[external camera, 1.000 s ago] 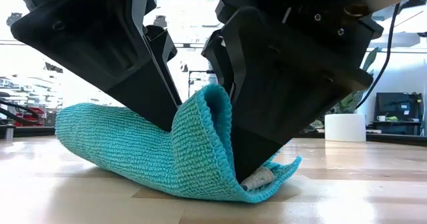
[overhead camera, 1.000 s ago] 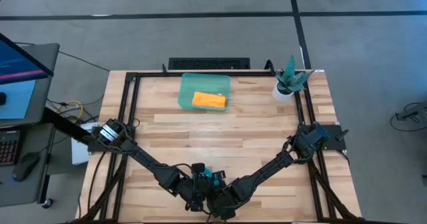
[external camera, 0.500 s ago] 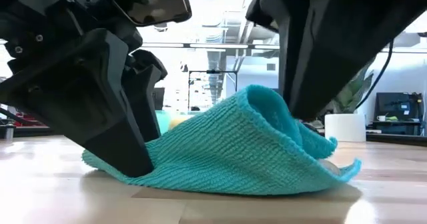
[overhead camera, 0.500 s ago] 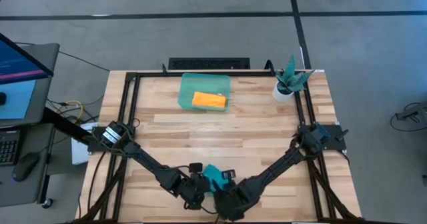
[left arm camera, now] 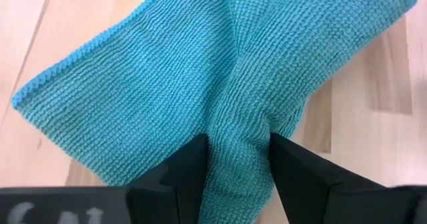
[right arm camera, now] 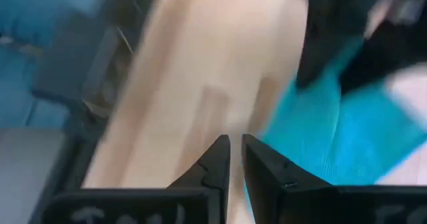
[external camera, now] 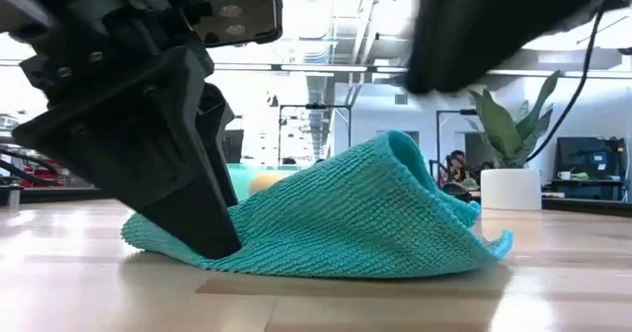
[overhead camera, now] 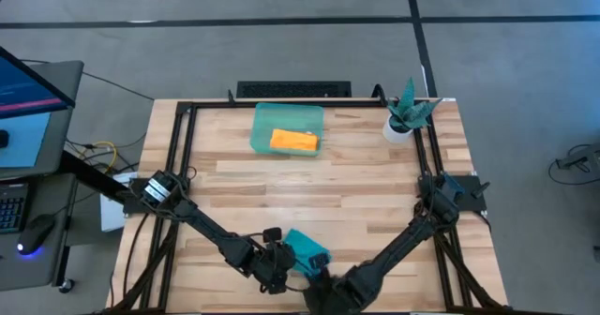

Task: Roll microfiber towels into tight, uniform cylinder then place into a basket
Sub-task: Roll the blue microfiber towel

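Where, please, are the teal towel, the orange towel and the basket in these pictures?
teal towel [external camera: 346,223], low view, middle of its draped face.
orange towel [overhead camera: 294,142], high view, middle of the roll.
basket [overhead camera: 265,118], high view, bare floor near its far left corner.

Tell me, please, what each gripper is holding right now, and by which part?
The left gripper pinches a bunched fold of the teal towel near its edge. The right gripper holds nothing.
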